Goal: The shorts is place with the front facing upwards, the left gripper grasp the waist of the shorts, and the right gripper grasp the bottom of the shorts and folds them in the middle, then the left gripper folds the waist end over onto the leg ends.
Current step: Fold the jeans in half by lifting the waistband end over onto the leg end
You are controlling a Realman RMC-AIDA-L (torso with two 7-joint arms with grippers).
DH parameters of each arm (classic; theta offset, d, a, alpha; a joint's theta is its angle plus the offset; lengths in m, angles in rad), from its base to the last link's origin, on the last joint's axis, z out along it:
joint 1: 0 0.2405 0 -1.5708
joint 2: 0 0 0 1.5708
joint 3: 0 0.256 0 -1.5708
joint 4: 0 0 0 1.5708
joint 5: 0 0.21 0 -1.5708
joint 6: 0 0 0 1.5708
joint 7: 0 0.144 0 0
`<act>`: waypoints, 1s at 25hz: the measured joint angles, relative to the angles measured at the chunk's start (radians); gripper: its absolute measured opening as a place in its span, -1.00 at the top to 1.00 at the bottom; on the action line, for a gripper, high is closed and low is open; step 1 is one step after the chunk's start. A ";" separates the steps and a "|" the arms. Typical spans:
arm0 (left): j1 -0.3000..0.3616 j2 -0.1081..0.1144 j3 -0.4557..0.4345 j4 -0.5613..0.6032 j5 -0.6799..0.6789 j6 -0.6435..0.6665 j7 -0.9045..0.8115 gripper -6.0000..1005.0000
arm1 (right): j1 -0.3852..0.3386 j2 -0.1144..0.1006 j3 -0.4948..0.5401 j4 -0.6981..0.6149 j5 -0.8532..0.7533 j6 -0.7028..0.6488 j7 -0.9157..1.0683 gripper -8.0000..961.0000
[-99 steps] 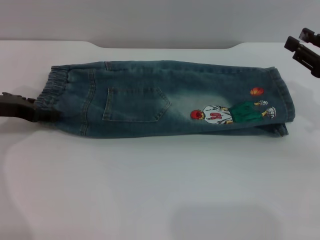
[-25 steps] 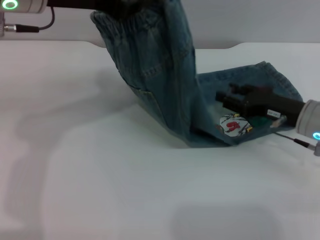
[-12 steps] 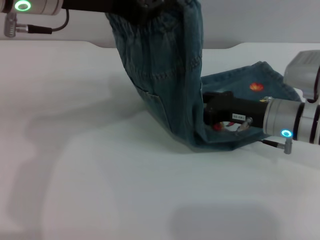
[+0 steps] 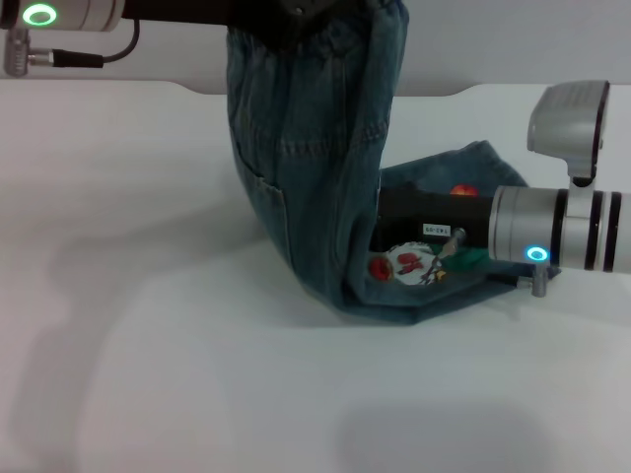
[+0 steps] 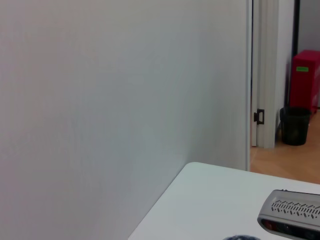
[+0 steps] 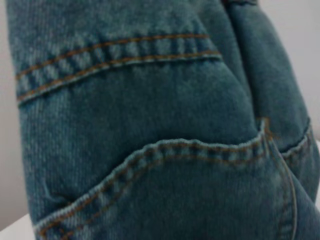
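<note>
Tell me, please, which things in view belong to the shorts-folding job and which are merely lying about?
In the job:
shorts, waist end lifted
left gripper, holding the waist up
right gripper, reaching in at the fold

Lying about:
table
red box
black bin

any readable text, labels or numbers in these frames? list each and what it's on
Small white label on the black right pincer body: printed characters, too small and blurred to read.
Green tag on the red bin seen through the doorway: too blurred to read.
Red mark on the cartoon figure's white shirt on the blue-green denim shorts: possibly a number, not legible.
Nothing else carries text.
</note>
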 joint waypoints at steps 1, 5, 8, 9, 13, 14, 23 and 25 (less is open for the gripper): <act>0.001 0.000 0.000 0.001 0.000 0.000 0.000 0.84 | 0.004 0.000 -0.003 0.000 0.000 -0.007 0.006 -0.04; 0.007 0.000 0.009 0.000 0.000 -0.002 0.000 0.84 | 0.011 0.003 -0.013 0.001 0.002 -0.023 0.020 -0.04; 0.010 0.000 0.011 -0.003 0.000 -0.003 0.002 0.84 | 0.007 0.004 -0.016 0.006 0.002 -0.021 0.021 -0.04; 0.012 0.000 0.011 -0.004 0.000 -0.003 0.002 0.84 | 0.003 0.004 -0.013 0.008 0.002 -0.016 0.021 -0.04; 0.022 0.000 0.015 -0.009 0.003 -0.013 0.005 0.84 | -0.037 -0.001 -0.002 -0.001 0.012 0.023 0.013 -0.04; 0.026 0.000 0.018 -0.014 0.005 -0.018 0.009 0.83 | -0.052 -0.003 -0.002 -0.006 0.016 0.032 0.013 -0.04; 0.041 0.002 0.024 -0.098 0.014 -0.042 0.027 0.83 | -0.142 -0.006 0.000 -0.042 0.060 0.112 -0.004 -0.04; 0.041 0.002 0.030 -0.103 0.014 -0.052 0.029 0.83 | -0.165 -0.006 0.007 -0.061 0.094 0.126 -0.019 -0.04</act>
